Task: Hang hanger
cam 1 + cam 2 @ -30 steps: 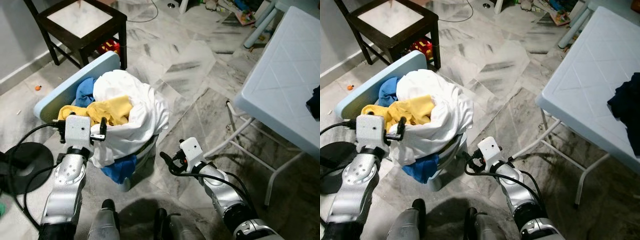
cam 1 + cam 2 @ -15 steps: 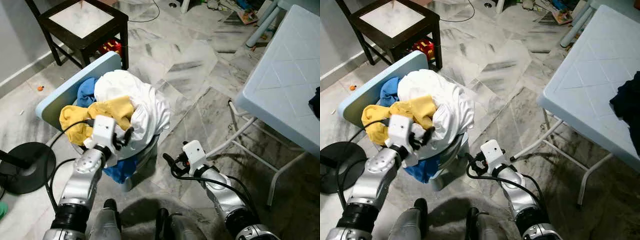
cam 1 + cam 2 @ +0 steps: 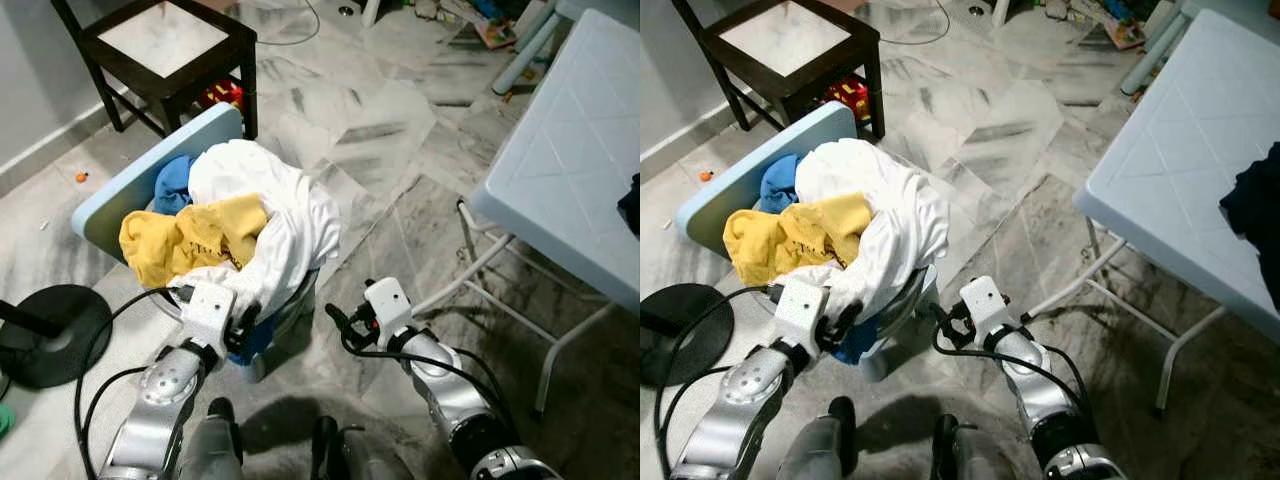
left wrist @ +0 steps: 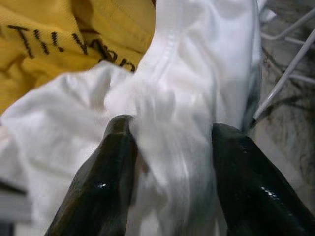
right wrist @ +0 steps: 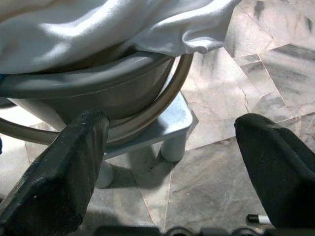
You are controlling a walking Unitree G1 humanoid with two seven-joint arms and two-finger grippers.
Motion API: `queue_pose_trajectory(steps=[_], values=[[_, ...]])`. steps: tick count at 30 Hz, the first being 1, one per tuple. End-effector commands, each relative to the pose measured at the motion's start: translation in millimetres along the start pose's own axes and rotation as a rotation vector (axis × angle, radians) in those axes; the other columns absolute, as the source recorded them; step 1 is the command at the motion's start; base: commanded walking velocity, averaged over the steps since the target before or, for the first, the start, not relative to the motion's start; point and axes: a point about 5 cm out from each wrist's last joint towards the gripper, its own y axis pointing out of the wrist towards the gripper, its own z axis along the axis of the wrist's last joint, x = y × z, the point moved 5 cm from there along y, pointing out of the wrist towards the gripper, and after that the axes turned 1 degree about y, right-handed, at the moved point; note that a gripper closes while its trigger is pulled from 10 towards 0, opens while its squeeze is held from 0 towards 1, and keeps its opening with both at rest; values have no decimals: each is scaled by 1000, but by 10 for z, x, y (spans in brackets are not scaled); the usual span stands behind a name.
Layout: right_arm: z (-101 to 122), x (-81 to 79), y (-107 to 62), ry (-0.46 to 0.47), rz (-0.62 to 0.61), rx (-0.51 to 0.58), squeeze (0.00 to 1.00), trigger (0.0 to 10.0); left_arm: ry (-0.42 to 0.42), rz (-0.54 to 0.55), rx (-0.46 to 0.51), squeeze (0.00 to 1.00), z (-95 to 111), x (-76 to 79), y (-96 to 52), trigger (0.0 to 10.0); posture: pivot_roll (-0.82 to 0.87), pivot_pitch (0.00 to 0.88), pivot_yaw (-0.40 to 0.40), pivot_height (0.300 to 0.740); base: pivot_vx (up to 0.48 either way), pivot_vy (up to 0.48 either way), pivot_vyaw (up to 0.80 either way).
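I cannot make out a hanger in the heap, so the nearest thing to tell is the white shirt [image 3: 270,215] draped over the front of the laundry basket [image 5: 123,93], its hem hanging past the rim. My left gripper [image 4: 170,142] is at the lower front edge of that heap, its fingers [image 4: 106,167] pinching a bunched fold of the white cloth between them. Just behind the fold lies a yellow shirt [image 3: 185,240] with dark lettering, and beyond it a blue garment [image 3: 172,180] tucked against a pale blue board [image 3: 135,170] leaning at the back of the basket. The basket seems to sit on a small pale stool [image 5: 170,125], though the cloth hides most of it. My right gripper [image 3: 340,325] hangs low over the marble floor [image 3: 370,130] just beside the basket, fingers [image 5: 64,167] spread wide and holding nothing. Farther off stands a dark wooden chair [image 3: 165,50] behind the basket, a black round base [image 3: 50,335] lies on my left, and the white folding surface [image 3: 570,160] stands on my right with a dark cloth [image 3: 1255,215] on it.
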Motion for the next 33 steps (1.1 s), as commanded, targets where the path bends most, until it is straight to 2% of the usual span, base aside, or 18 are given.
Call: queue_pose_trajectory(steps=[1, 3, 4, 5, 6, 7, 8, 9, 10, 33], values=[[-107, 25, -49, 7, -4, -33, 0, 10000, 46, -17, -14, 0, -15, 80, -47, 0, 211, 288, -152, 740, 0, 0, 0], [-108, 18, -44, 7, -1, -35, 0, 10000, 134, 23, 28, 0, 57, 57, -83, 0, 214, 288, -156, 740, 0, 0, 0], [-106, 13, -41, 7, 0, -35, 0, 10000, 147, 45, 46, 0, 90, 41, -92, 0, 214, 288, -156, 740, 0, 0, 0], [-104, -7, -34, 5, 7, -35, 0, 10000, 195, 128, 96, 0, 176, -42, -115, 0, 222, 290, -159, 740, 0, 0, 0], [-103, -14, -32, 5, 10, -34, 0, 10000, 214, 153, 114, 0, 205, -65, -126, 0, 222, 290, -159, 740, 0, 0, 0], [-103, -23, -28, 5, 13, -35, 0, 10000, 272, 211, 165, 0, 295, -118, -151, 4745, 222, 291, -161, 740, 0, 0, 0], [-103, -23, -28, 5, 13, -35, 0, 10000, 272, 211, 165, 0, 295, -118, -151, 4745, 222, 291, -161, 740, 0, 0, 0], [-103, -27, -26, 4, 14, -35, 0, 10000, 294, 256, 192, 0, 348, -160, -176, 10000, 224, 292, -162, 740, 0, 0, 0], [-103, -32, -26, 4, 16, -35, 0, 10000, 274, 284, 191, 0, 353, -205, -185, 10000, 222, 292, -163, 740, 0, 0, 0], [-103, -32, -26, 4, 16, -35, 0, 10000, 274, 284, 191, 0, 353, -205, -185, 10000, 222, 292, -163, 740, 0, 0, 0]])
